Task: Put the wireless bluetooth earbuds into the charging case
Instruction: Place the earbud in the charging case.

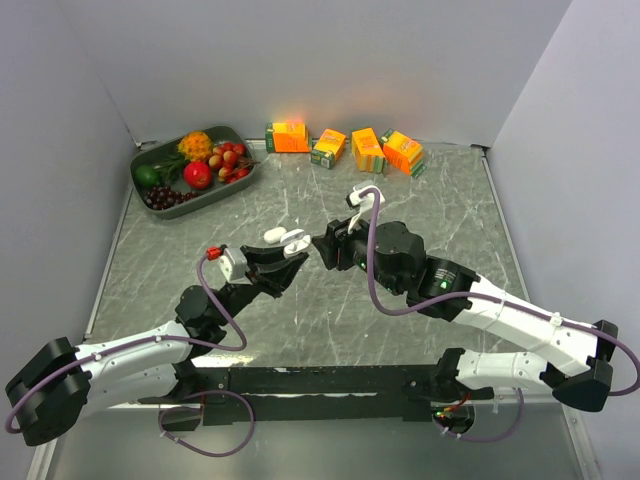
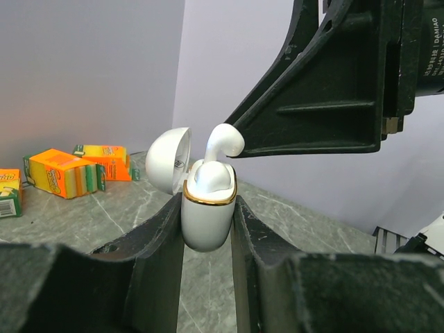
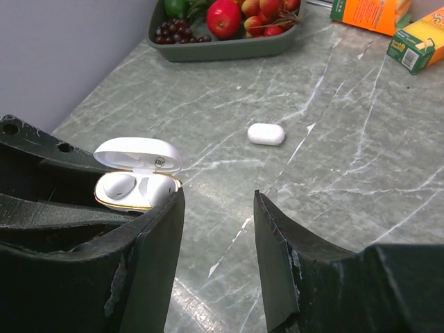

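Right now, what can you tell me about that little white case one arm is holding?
The charging case is a small, rounded, glossy white shell, plastic by its look, with a gold band round its mouth. It stands upright over the grey table, clamped between the black fingers of the left gripper. Its domed lid is swung open. A white earbud sits in it, stem poking up.

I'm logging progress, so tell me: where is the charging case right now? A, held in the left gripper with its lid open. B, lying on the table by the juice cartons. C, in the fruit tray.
A: the charging case sits clamped in the left gripper, lid flipped open, with an earbud poking up from it.
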Tool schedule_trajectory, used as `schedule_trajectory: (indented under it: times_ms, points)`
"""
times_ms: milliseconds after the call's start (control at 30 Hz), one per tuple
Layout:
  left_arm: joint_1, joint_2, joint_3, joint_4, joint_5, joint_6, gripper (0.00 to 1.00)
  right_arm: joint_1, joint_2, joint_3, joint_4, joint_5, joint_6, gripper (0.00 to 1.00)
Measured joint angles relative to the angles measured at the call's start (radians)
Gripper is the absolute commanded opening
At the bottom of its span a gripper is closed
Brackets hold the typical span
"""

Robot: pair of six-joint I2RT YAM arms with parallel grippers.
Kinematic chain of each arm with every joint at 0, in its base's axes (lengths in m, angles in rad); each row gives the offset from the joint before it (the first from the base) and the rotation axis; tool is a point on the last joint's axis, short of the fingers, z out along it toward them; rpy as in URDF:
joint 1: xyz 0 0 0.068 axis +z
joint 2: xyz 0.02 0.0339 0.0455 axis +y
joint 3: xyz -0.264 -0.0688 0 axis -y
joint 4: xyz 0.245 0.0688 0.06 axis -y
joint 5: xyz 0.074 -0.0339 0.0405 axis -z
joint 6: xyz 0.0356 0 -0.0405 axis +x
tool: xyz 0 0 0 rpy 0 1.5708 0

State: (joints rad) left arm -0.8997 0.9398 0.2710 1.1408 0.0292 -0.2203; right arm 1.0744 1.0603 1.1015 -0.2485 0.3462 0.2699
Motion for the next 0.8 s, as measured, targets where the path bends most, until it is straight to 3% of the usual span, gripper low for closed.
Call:
schedule_trajectory:
  times_ms: [800]
  points:
    - [0.003,0.000,0.000,-0.003,-0.001,-0.007,0.01,0.036,-0.005,0.045,-0.001,0.021,-0.010,0.55]
